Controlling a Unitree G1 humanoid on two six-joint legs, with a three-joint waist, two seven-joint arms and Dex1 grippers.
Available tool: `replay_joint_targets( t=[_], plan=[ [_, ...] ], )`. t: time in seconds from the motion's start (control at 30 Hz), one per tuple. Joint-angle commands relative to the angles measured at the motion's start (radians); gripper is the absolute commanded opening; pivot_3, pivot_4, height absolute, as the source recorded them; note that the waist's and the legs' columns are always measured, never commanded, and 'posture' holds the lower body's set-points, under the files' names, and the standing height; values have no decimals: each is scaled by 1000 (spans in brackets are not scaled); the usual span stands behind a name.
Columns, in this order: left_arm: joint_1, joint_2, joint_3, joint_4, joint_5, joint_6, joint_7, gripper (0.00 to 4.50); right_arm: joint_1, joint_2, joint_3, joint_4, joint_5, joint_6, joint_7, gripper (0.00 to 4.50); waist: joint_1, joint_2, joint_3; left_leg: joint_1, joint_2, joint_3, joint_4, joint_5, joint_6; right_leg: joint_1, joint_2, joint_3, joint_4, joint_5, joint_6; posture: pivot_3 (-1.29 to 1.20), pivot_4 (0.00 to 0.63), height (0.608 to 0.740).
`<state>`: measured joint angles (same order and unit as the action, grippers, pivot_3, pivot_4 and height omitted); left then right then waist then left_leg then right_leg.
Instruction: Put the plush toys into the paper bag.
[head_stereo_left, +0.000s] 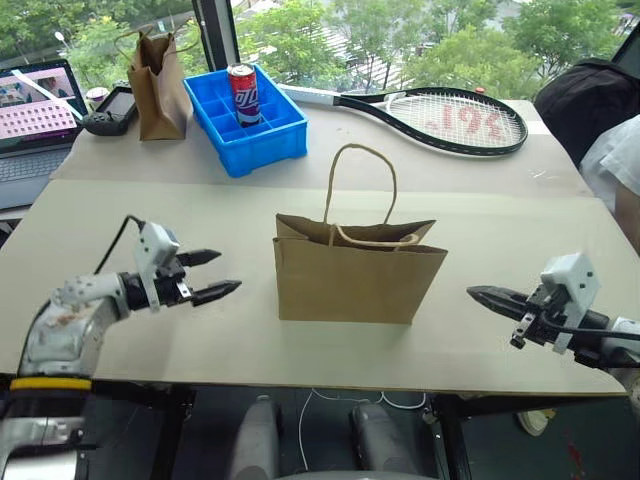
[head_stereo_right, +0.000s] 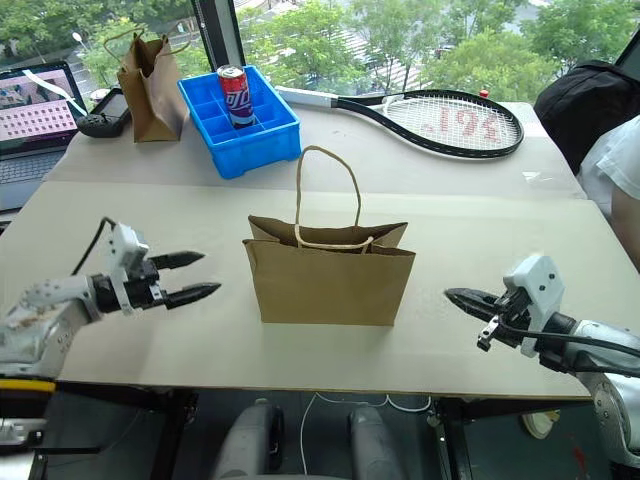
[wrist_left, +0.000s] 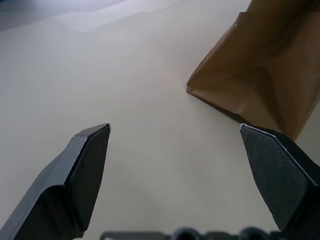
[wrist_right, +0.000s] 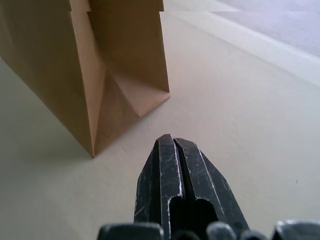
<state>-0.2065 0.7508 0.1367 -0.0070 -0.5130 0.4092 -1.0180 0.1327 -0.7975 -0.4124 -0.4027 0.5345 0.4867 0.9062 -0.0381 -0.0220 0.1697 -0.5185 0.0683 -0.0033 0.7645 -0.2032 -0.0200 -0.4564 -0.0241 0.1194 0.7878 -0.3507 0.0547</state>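
A wide brown paper bag (head_stereo_left: 360, 280) stands upright near the middle of a pale desk (head_stereo_left: 500, 210), its mouth open at the top. One thin twine handle rises in a loop above it and the other droops over the front rim. What lies inside the bag cannot be seen from here.

The left pincer (head_stereo_left: 212, 275) hovers above the desk to the left of the bag, apart from it, pointing toward it. Its two black fingers (wrist_left: 85, 165) are spread wide with nothing between them.

The right pincer (head_stereo_left: 480, 294) hovers to the right of the bag, also apart from it and aimed at its side. Its fingers (wrist_right: 177, 180) are pressed together, pinching nothing.

At the far edge of the desk sits a blue plastic bin (head_stereo_left: 262, 140) with a red drink can (head_stereo_left: 243, 95) standing in one compartment. Left of the bin stands a narrower, darker paper bag (head_stereo_left: 158, 90), and beyond that an open laptop (head_stereo_left: 35, 105). A tennis racket (head_stereo_left: 450, 120) lies flat to the right of the bin.
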Motion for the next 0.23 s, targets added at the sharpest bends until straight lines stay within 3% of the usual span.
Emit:
replay_joint_targets(
  t=[0.03,0.23],
  plan=[
    [29,-17,70,-102,-36,22,62,4446,24,15,-46,-20,4,-55,3,0,1,0,0,0,0,0,0,0,0,0,0,0,0,0,0,0,150,663],
    [19,-28,66,-112,-37,51,82,4446,52,35,-30,-22,-7,-84,-13,0,-1,0,0,1,0,0,0,0,0,0,0,1,0,0,1,0,150,663]
  ],
)
